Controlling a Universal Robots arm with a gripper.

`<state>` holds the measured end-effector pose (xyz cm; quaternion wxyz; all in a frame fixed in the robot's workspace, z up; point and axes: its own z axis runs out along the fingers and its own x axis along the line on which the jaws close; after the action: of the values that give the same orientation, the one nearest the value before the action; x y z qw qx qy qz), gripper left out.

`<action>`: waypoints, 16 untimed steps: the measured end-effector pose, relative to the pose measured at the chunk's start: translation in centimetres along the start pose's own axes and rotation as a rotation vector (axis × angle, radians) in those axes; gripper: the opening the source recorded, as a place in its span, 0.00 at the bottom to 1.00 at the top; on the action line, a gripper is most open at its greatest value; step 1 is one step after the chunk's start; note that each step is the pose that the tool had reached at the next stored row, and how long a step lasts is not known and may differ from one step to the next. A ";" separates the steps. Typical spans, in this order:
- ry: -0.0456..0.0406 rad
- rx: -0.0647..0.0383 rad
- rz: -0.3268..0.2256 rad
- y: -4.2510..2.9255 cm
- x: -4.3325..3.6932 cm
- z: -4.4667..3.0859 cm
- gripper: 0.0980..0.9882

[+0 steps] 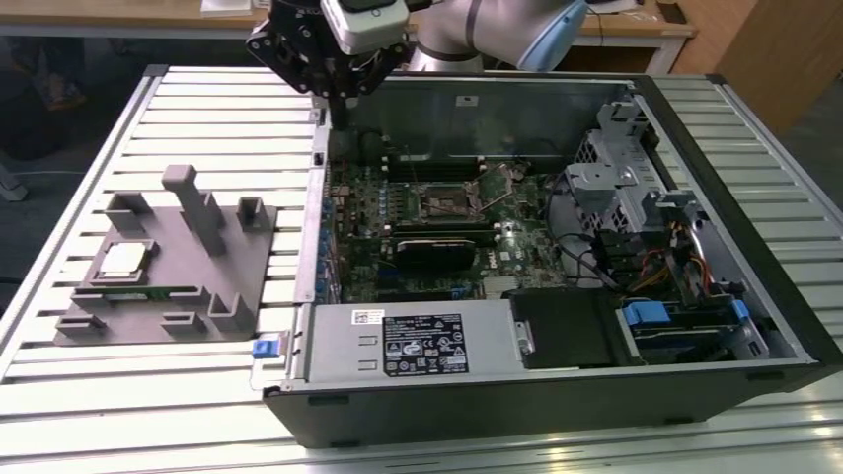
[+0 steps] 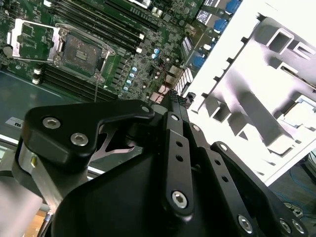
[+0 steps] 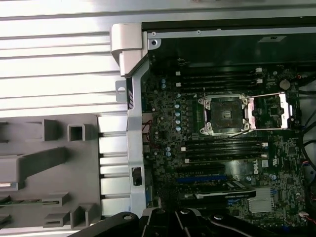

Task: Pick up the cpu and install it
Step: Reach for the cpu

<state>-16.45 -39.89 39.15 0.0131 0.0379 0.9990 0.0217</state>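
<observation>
While the cpu (image 1: 122, 259) lies on the grey holder (image 1: 178, 276) and the motherboard socket (image 1: 439, 202) is empty, the gripper (image 1: 340, 114) hangs closed on nothing, so all work remains.

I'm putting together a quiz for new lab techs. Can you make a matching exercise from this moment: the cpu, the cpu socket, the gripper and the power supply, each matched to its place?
Things:
1. cpu
2. cpu socket
3. gripper
4. power supply

Places:
A. over the far edge of the case
B. on the grey holder, outside the case, at the exterior view's left
C. inside the case along its near wall, label up
D. on the motherboard, open and empty

Pairs: 1-B; 2-D; 3-A; 4-C
</observation>
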 end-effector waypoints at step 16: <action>0.0000 0.000 0.000 -0.13 1.60 0.01 0.01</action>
<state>-18.05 -39.90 39.09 0.0131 0.0378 0.9990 0.0217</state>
